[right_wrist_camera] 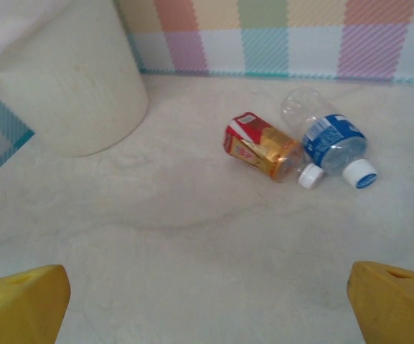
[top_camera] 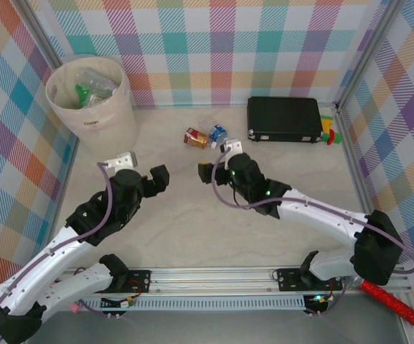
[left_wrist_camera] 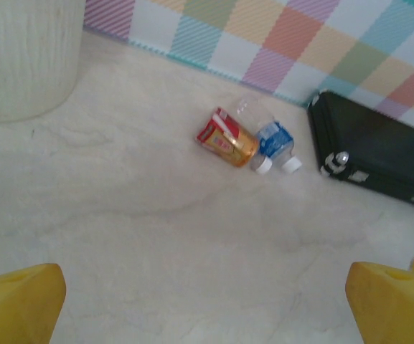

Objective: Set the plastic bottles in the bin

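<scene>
Bottles in the bin, two loose on the surface

The bin point(top_camera: 92, 100), a tall cream bucket with a clear liner point(top_camera: 69, 68), stands in the far left corner against the checked walls point(top_camera: 214, 43). Inside it lie crushed clear and green bottles point(top_camera: 92, 87); how many cannot be told. The black case point(top_camera: 284, 119) lies flat and closed at the far right, its latches facing near.

Two bottles lie on their sides on the surface point(top_camera: 185, 222), between bin and case and just left of the case's near left corner. The orange-labelled bottle point(right_wrist_camera: 264, 147) is on the left and the blue-labelled bottle point(right_wrist_camera: 332, 140) on the right, caps pointing near and right. They lie close side by side; whether they touch cannot be told. The blue-labelled bottle's clear base is faint against the pale surface.

Small green, red and yellow things point(top_camera: 328, 132) sit right of the case, partly behind a frame post and too small to make out. A red cylinder point(top_camera: 393, 302) lies at the near right corner.

The left gripper point(left_wrist_camera: 207, 301) has its yellow fingertips point(left_wrist_camera: 16, 301) spread wide at the frame's corners. The right gripper point(right_wrist_camera: 207, 301) is likewise spread wide. Both hang mid-surface, near of the two bottles, with bare open surface running from them to the bottles and to the bin. Walls close the left, far and right sides.
</scene>
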`<state>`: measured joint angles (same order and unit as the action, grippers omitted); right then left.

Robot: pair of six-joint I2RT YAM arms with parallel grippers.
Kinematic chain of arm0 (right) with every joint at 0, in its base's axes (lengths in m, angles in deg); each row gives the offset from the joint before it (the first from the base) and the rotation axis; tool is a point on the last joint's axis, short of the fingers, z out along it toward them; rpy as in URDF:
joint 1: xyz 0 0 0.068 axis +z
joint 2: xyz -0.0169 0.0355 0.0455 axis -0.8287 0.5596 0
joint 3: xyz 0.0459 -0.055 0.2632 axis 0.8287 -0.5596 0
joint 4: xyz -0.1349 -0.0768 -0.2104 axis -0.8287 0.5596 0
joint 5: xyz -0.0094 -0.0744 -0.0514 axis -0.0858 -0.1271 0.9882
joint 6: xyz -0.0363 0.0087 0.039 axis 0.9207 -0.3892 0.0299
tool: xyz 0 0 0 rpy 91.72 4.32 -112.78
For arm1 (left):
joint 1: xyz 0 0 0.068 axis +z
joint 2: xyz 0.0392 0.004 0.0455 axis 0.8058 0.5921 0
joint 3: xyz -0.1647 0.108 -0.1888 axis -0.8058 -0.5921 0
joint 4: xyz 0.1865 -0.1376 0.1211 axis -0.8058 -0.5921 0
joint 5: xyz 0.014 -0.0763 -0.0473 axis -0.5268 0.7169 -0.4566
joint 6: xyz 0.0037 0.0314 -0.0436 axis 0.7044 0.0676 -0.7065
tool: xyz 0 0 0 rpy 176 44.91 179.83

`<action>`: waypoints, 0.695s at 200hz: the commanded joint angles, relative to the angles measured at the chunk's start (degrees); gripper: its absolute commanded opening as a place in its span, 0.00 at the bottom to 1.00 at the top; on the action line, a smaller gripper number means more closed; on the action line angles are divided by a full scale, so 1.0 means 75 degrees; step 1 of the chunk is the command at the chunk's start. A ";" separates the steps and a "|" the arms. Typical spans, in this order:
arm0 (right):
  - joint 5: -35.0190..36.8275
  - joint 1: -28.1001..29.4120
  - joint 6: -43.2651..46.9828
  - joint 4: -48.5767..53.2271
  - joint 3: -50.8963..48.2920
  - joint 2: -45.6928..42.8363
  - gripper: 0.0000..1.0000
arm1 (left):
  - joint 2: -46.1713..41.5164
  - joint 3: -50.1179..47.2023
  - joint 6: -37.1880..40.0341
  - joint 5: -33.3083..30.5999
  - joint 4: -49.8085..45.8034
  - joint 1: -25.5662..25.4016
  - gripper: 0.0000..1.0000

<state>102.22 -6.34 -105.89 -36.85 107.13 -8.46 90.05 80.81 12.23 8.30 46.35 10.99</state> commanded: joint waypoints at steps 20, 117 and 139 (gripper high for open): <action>-0.1259 -0.0940 -0.0207 0.1541 0.1416 0.1275 0.99 | -0.0233 -0.0383 -0.0694 -0.1035 -0.0526 -0.0993 1.00; -0.3008 -0.1863 0.0806 0.1398 0.3971 0.4456 0.94 | -0.0705 -0.0524 -0.1124 -0.0607 -0.0841 -0.1291 1.00; -0.2983 -0.1949 0.1005 0.1407 0.4583 0.5105 0.95 | -0.0741 -0.0470 -0.1134 -0.0628 -0.0905 -0.1291 1.00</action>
<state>81.69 -20.24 -101.19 -26.12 136.61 26.16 85.41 76.59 4.65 3.51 41.52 2.01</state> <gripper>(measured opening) 0.943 0.996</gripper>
